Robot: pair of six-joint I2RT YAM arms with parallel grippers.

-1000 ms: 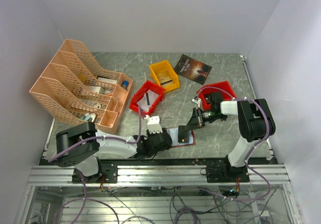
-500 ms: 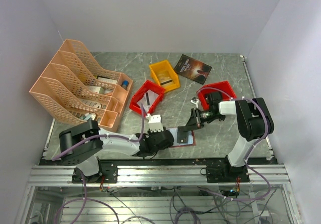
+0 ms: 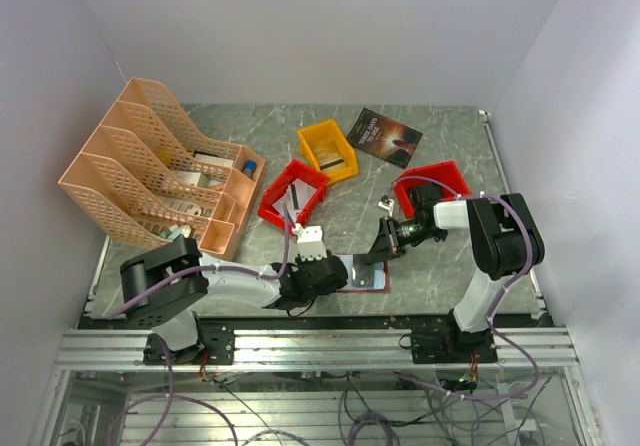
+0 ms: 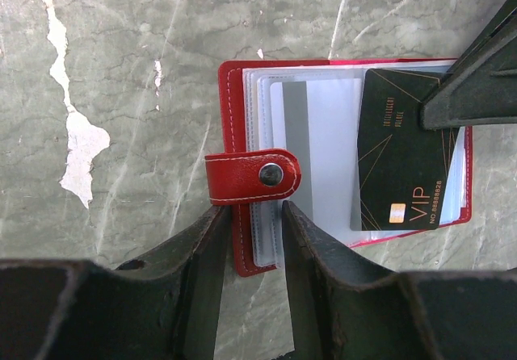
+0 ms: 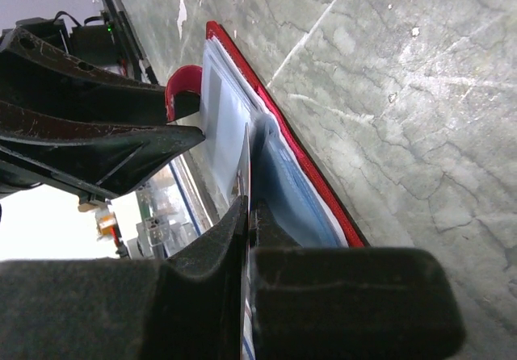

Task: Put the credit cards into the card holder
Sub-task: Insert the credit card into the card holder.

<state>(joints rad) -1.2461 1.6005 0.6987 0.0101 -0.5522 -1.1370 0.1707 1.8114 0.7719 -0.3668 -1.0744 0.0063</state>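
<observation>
Top view: dark-red leather-like card holder [image 3: 366, 278] lies open on the grey marbled counter [image 3: 432, 276], near the front edge and between the arms. Left pincer [image 3: 338, 272] sits at its left end. Right pincer [image 3: 377, 255] comes in from the far right. Peach mesh file rack [image 3: 160, 171] and dark booklet [image 3: 385, 134] are well back, not in play.

Left wrist: left pincer [image 4: 253, 215] has its jaws partly apart, straddling the holder's stitched edge just under the snap tab [image 4: 252, 178]. Can't tell if it's nipping the cover or only pinning it. The dark credit card [image 4: 396, 166] (thin plastic, gold lines, VIP print) lies over the right-hand clear sleeves, slightly skewed. One black finger [image 4: 477, 85] of the right pincer is on its upper corner. A pale card with a grey stripe [image 4: 315, 150] looks already sleeved.

Right wrist: right pincer [image 5: 249, 208] has its jaws together, clamped on the dark credit card. The card looks edge-on from here, but lies over the bluish sleeves [image 5: 291, 190]. The sleeve mouth isn't visible, so I'd call the card not inserted yet.

My read on doing it well:
- Hold the holder down firmly with the left.
- Square the card to the sleeve.
- Flatten the angle so the leading edge slips under the film.
- Push in line with a short stroke.
- Release only once it's well seated.

Risk: the sleeves buckle, or the holder skates on the counter.
</observation>
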